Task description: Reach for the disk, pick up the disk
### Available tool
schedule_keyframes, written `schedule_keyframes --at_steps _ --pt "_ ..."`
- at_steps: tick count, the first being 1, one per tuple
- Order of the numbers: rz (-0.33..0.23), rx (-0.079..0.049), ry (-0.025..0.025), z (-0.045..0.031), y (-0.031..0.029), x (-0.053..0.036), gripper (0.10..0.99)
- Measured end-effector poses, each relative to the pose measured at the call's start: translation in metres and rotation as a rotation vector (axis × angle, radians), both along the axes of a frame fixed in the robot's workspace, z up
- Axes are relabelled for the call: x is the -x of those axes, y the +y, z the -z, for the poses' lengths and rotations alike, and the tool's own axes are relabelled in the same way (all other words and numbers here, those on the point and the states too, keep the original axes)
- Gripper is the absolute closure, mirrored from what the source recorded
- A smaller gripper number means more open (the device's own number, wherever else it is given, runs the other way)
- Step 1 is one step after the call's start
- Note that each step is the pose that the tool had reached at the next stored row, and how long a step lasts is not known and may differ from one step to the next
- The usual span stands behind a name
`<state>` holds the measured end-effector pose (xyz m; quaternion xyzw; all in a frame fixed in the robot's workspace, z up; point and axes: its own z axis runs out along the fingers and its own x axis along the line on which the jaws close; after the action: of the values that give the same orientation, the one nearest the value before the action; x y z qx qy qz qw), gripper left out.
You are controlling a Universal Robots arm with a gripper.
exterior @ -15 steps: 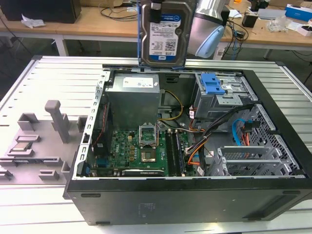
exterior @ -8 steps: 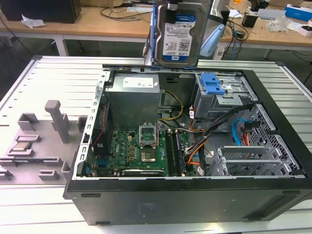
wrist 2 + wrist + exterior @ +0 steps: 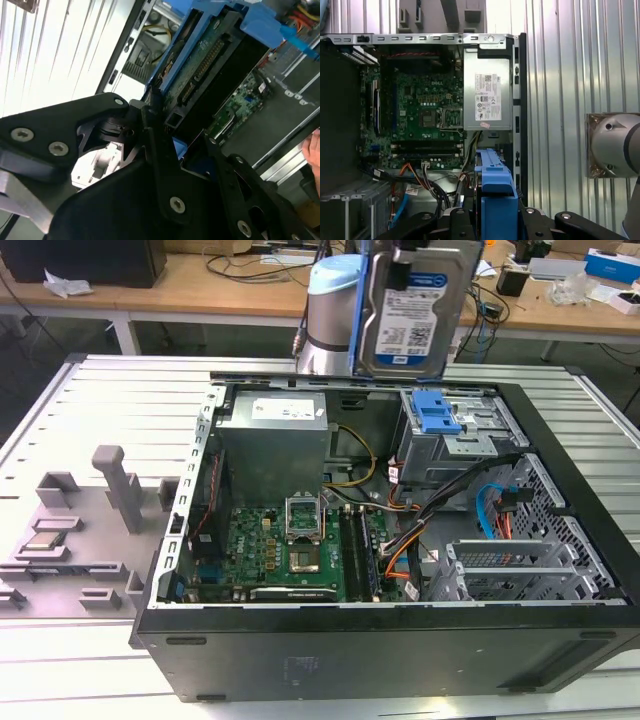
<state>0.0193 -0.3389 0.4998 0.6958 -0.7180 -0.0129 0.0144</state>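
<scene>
Slotted metal desk (image 3: 90, 410) carries an open computer case (image 3: 400, 660), side panel off, with the power supply (image 3: 275, 435) and green motherboard (image 3: 270, 550) exposed in the exterior view. The disk (image 3: 415, 315) hangs upright, label facing outward, above the case's far edge and its blue-latched drive cage (image 3: 440, 425), clear of both. In the first wrist view the gripper (image 3: 497, 222) is closed on the disk, one black finger on each side of its blue edge.

Disk (image 3: 415, 315): silver metal w/ blue plastic bracket (image 3: 495, 205); PC case (image 3: 380, 655) matt black.
</scene>
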Motion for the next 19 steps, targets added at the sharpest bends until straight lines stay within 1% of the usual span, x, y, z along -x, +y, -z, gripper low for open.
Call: schedule_keyframes --at_steps 5,7,8,10,11,13,16,19 --pt "0.000 0.000 0.0000 0.0000 0.0004 -0.0372 0.718" --pt "0.000 0.000 0.0000 0.0000 0.0005 -0.0448 0.718" --pt "0.000 0.000 0.0000 0.0000 0.0006 -0.0510 0.718" --pt "0.000 0.000 0.0000 0.0000 0.0007 -0.0597 0.718" --pt "0.000 0.000 0.0000 0.0000 0.0007 -0.0655 0.718" --pt "0.000 0.000 0.0000 0.0000 0.0008 -0.0735 0.718" --pt "0.000 0.000 0.0000 0.0000 0.0009 -0.0908 0.718" --pt "0.000 0.000 0.0000 0.0000 0.0010 -0.1031 0.718"
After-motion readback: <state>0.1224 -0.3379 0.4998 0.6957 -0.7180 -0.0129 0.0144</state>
